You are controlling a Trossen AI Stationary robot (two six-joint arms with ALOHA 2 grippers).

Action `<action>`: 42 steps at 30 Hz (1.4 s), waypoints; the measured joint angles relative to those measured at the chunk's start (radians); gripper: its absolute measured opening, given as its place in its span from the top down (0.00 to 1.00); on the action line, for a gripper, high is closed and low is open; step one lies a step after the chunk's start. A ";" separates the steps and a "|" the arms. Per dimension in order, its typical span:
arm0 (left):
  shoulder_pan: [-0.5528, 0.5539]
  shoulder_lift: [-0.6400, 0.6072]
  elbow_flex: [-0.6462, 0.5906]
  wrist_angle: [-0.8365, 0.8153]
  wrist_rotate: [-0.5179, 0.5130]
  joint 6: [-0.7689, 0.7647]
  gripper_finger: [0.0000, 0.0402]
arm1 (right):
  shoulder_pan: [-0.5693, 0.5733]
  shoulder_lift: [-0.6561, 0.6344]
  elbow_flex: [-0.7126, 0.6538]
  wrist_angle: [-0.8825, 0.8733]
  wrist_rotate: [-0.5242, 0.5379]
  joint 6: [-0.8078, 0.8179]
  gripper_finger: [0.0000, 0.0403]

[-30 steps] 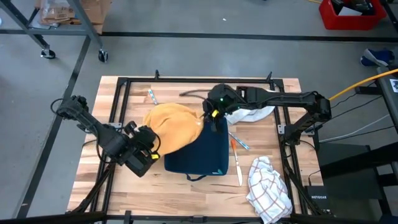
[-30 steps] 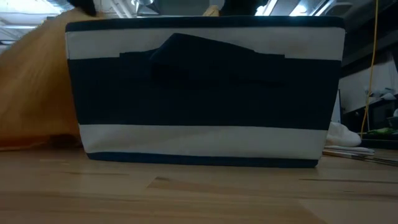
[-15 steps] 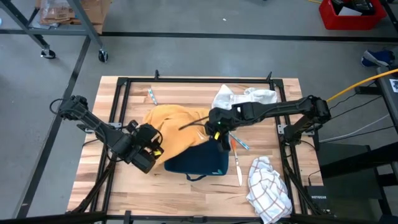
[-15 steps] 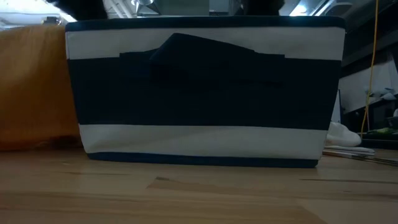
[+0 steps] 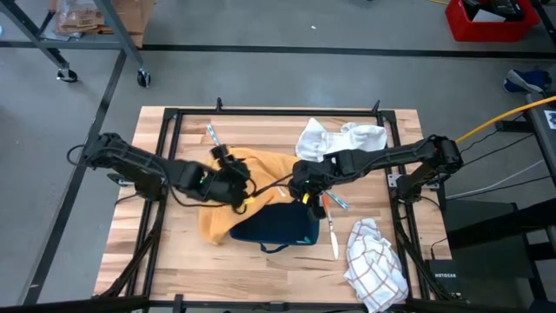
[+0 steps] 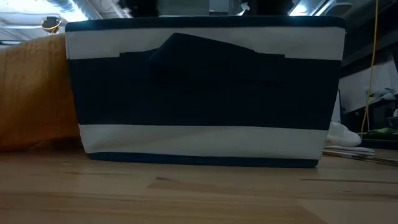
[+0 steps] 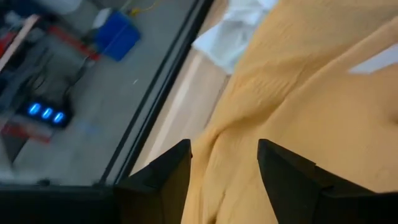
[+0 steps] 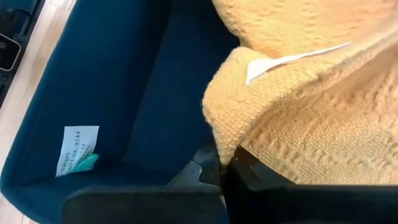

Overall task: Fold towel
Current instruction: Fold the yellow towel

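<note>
Right pincer [image 5: 306, 193] clamped shut on an edge of the yellow towel [image 5: 261, 169], directly above the navy bin [image 5: 276, 226]. Left pincer [image 5: 246, 193] spread apart over the towel, gripping nothing. Towel drapes across the bin's far rim onto the desk [image 5: 174, 261].

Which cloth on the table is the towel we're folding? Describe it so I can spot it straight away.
Start from the navy fabric bin at the middle of the wooden table. The towel drapes over the bin's left rim. It is the only mustard-yellow cloth; the white cloth and the checked cloth lie to the right.
</note>
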 joint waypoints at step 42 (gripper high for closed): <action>0.433 0.143 0.000 0.172 1.058 0.615 0.66 | 0.000 0.000 0.000 0.060 -0.064 -0.009 1.00</action>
